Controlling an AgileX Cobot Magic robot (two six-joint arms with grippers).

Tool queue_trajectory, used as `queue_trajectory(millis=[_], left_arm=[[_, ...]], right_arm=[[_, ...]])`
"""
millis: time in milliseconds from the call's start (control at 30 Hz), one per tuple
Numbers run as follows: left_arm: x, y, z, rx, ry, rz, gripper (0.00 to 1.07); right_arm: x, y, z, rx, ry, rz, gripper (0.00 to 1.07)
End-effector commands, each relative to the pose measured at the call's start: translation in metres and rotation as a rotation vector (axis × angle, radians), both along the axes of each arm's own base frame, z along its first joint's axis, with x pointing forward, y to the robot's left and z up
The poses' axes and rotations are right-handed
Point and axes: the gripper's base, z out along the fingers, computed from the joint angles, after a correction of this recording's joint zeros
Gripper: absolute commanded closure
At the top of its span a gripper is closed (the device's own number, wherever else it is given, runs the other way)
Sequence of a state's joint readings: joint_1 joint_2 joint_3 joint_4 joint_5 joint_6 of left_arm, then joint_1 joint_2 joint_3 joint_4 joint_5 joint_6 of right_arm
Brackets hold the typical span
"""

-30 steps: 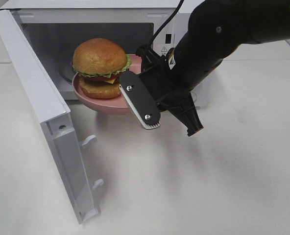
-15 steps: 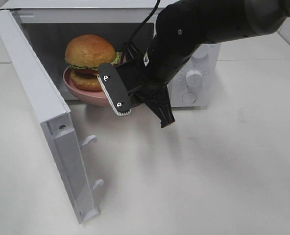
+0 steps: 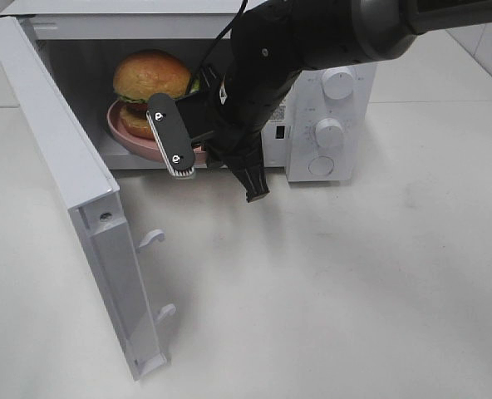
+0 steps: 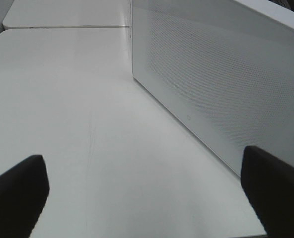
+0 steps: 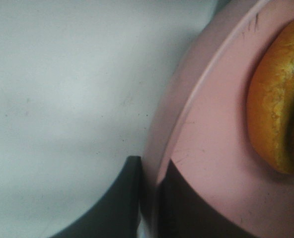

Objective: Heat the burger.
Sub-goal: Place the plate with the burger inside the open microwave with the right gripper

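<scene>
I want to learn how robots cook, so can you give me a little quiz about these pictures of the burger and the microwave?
1. True or false: the burger sits on the pink plate.
2. Pick one. The right gripper is shut on: A the bun; B the plate's rim; C nothing.
3. Fill in the gap: the left gripper is ___ and holds nothing.

Key: 1 true; 2 B; 3 open.
</scene>
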State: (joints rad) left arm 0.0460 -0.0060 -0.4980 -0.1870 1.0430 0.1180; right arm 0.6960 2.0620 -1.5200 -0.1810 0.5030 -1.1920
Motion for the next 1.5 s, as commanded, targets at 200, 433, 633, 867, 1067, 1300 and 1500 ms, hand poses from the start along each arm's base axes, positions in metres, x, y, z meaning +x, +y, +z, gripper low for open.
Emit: queue_trajectory(millis=[200, 433, 633, 867, 1067, 1300, 1500], left_arm=[[-0.003, 0.0, 0.0, -0.005, -0.025, -0.004, 0.03], [-0.003, 0.0, 0.0, -0.005, -0.025, -0.004, 0.03], [-0.003, 0.0, 0.0, -0.005, -0.025, -0.004, 0.03], [-0.003, 0.0, 0.0, -0.005, -0.025, -0.004, 0.03], [-0.003, 0.0, 0.0, -0.001, -0.025, -0.001, 0.03], [-0.003, 0.001, 0.0, 0.013, -0.024, 0.009, 0.03], [-0.003, 0.002, 0.0, 0.011, -0.022, 0.017, 0.03]], right_arm=[[0.024, 0.011, 0.011, 0.05, -0.083, -0.064, 1.05], [0.039, 0.022, 0.006, 0.078, -0.104, -0.096, 1.05], [0.051, 0.031, -0.002, 0.082, -0.108, -0.104, 1.04], [0.064, 0.041, -0.007, 0.103, -0.115, -0.131, 1.04], [0.075, 0.047, -0.013, 0.106, -0.137, -0.144, 1.04], [0.079, 0.049, -0.024, 0.102, -0.127, -0.147, 1.01], [0.079, 0.05, -0.027, 0.1, -0.122, -0.147, 0.92]])
